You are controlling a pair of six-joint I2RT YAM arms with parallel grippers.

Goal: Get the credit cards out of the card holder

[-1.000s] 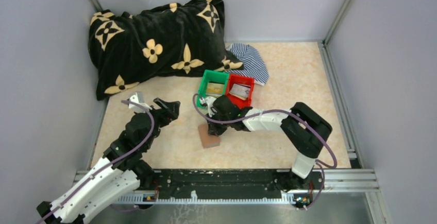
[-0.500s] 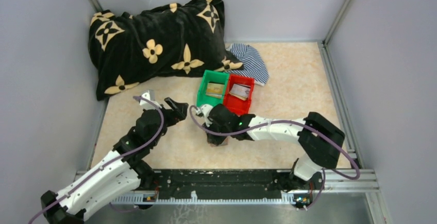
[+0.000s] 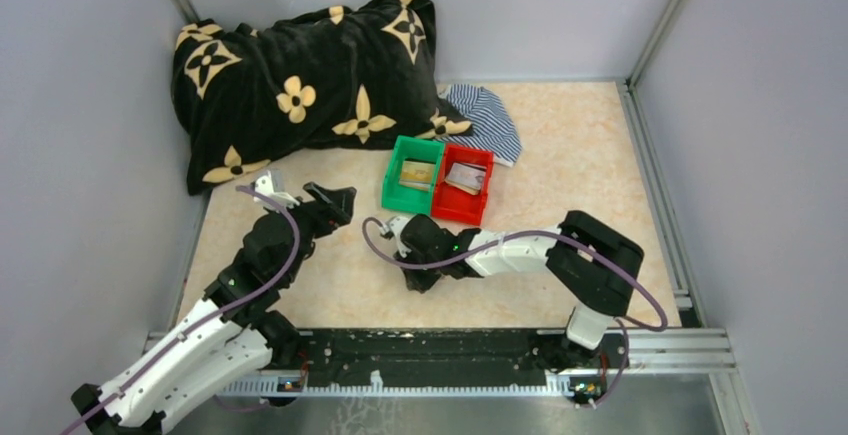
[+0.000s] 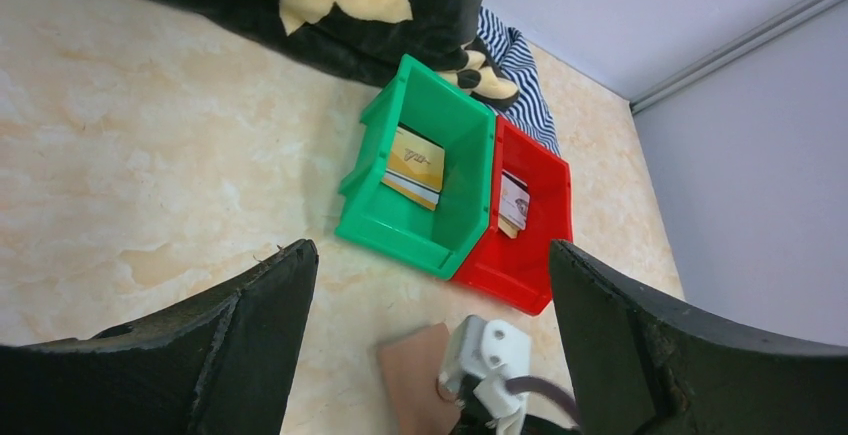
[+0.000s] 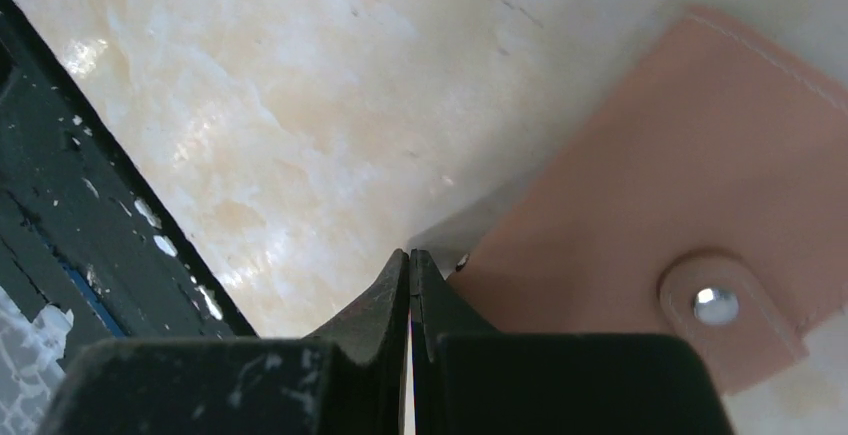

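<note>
The card holder point(image 4: 424, 375) lies folded shut on the floor, brown side up, with its snap tab point(image 5: 716, 305) fastened. My right gripper point(image 5: 410, 255) is shut, its tips down at the holder's near corner with nothing seen between them. From above, that gripper point(image 3: 417, 281) hides the holder. Credit cards lie overlapping in both bins, a gold one on top in the green bin point(image 3: 403, 196) and a silvery one point(image 4: 513, 201) on top in the red bin point(image 3: 455, 211). My left gripper point(image 3: 299, 193) hangs open and empty left of the bins, facing them point(image 4: 430, 255).
A black cushion with tan flowers point(image 3: 300, 85) fills the back left. A striped cloth point(image 3: 487, 120) lies behind the bins. Grey walls close three sides, and a black rail point(image 3: 430, 350) runs along the near edge.
The right gripper has come down over the card holder and now covers it from above. The left gripper swung toward the bins, then drew back a little.
</note>
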